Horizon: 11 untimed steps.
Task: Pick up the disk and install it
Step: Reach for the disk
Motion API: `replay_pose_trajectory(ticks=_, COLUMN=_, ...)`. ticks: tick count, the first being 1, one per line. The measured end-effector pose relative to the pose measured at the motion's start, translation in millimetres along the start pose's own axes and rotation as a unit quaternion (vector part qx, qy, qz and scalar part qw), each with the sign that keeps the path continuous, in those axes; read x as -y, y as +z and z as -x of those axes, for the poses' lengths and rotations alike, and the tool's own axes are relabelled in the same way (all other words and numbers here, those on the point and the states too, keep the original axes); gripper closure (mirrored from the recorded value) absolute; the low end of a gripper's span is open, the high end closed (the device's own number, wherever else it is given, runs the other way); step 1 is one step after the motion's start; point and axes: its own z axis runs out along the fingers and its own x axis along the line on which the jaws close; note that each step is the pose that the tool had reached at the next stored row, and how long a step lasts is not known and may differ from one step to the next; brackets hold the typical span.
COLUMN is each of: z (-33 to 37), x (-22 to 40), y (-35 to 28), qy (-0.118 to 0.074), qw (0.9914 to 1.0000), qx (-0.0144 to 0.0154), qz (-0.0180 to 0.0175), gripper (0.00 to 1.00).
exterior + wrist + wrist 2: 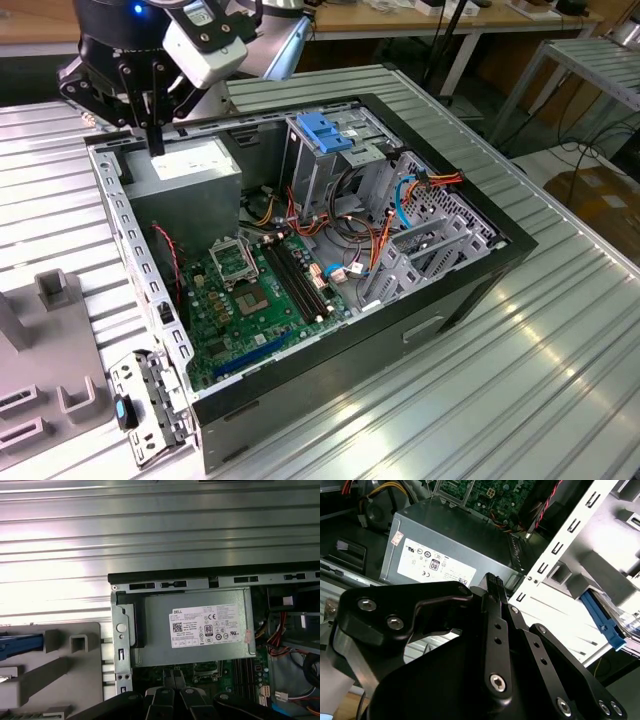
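"Where's the disk (17, 645)?"
"I see it on the grey stand (82, 680), just beside the case (165, 585). Its long blue side points at the case."
"And the gripper (157, 145)?"
"Squeezed closed, empty, over the grey box (190, 165)."

Ribbed, shiny metal table (560, 330); dull grey metal box (160, 647) with white paper sticker (207, 626); matt black tool (493, 580).
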Motion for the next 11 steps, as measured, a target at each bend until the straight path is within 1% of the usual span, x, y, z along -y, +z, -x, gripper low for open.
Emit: replay_pose_trajectory(ticks=11, z=-4.5, x=0.3, y=-0.1, qy=0.000, qw=1.00000, qx=0.0000, qz=0.0000, gripper=0.89)
